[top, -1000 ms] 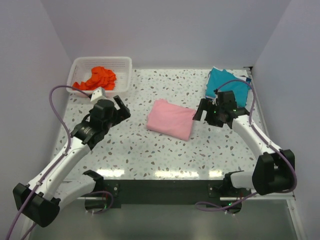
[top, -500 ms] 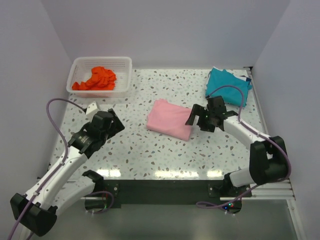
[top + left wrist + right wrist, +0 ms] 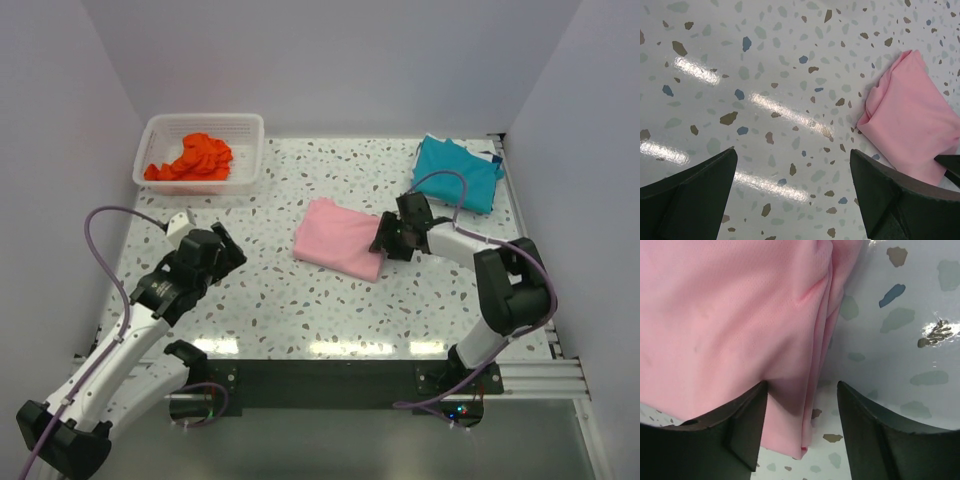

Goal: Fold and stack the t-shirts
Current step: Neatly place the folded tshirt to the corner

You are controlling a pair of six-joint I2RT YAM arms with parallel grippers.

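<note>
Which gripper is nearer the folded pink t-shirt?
Right. The right gripper straddles the right edge of the pink t-shirt; the left gripper hovers apart, to its left.

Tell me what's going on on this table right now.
Two robot arms are folding and stacking shirts. The right gripper is at the folded pink shirt mid-table, jaws apart around its right edge, not yet pinching it. The left gripper hangs open over bare table to the left, holding nothing. A teal shirt lies folded at the far right corner. An orange shirt sits crumpled in the basket at the far left.
</note>
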